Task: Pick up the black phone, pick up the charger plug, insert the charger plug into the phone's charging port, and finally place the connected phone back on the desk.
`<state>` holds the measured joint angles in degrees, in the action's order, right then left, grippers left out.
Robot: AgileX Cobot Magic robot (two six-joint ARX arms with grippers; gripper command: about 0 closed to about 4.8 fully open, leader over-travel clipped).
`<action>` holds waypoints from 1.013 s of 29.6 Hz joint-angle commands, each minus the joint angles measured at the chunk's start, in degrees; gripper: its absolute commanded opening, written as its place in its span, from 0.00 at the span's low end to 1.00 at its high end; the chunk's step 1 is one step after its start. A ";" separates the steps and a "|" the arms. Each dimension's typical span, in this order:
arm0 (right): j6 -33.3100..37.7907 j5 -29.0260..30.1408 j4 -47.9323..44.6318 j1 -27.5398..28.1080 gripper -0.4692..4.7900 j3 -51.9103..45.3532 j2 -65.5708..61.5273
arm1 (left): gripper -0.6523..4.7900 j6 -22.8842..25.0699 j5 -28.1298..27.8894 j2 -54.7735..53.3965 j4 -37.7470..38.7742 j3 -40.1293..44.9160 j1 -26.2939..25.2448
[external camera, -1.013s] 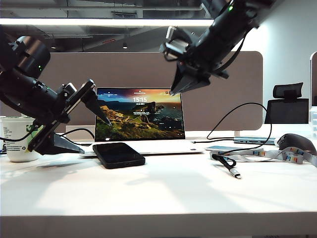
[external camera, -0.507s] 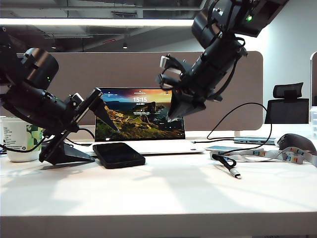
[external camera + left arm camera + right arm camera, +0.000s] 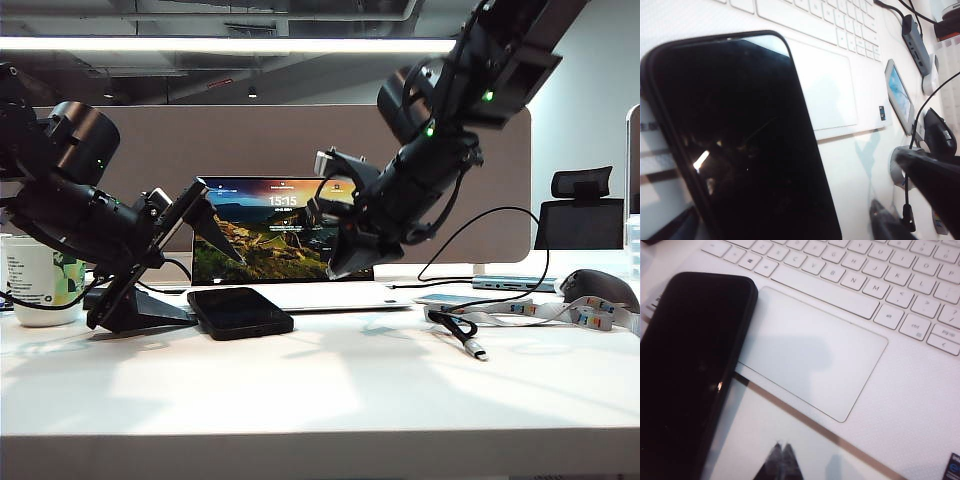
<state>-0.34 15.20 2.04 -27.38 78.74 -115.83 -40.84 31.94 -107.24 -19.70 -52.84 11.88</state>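
On my exterior feed the black phone (image 3: 240,312) lies flat on the desk (image 3: 330,390) at lower left of centre, against the laptop (image 3: 283,232), and my left gripper (image 3: 165,255) sits at its left with jaws spread wide and nothing held. My right gripper (image 3: 340,262), jaws shut and empty, hangs mid-frame before the laptop screen. The charger plug (image 3: 475,349) lies at lower right.

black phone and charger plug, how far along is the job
Nothing done: the black phone lies flat on the desk, the charger plug unheld. In hand: open left gripper beside the phone, shut right gripper over the laptop. Left: both pickups, insertion, placing.
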 commanded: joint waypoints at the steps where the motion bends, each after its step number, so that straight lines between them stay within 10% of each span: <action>1: 0.11 1.25 -1.51 -0.15 0.08 0.35 -0.77 | 1.00 -0.94 0.85 -1.44 2.03 0.46 0.07; 30: 0.13 9.38 -3.80 -0.55 0.08 0.37 -4.76 | 1.00 -1.22 8.20 -5.05 0.33 0.46 0.13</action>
<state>-0.32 24.08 -0.69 -27.81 78.91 -120.51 -41.87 40.16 -110.56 -24.69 -53.41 11.68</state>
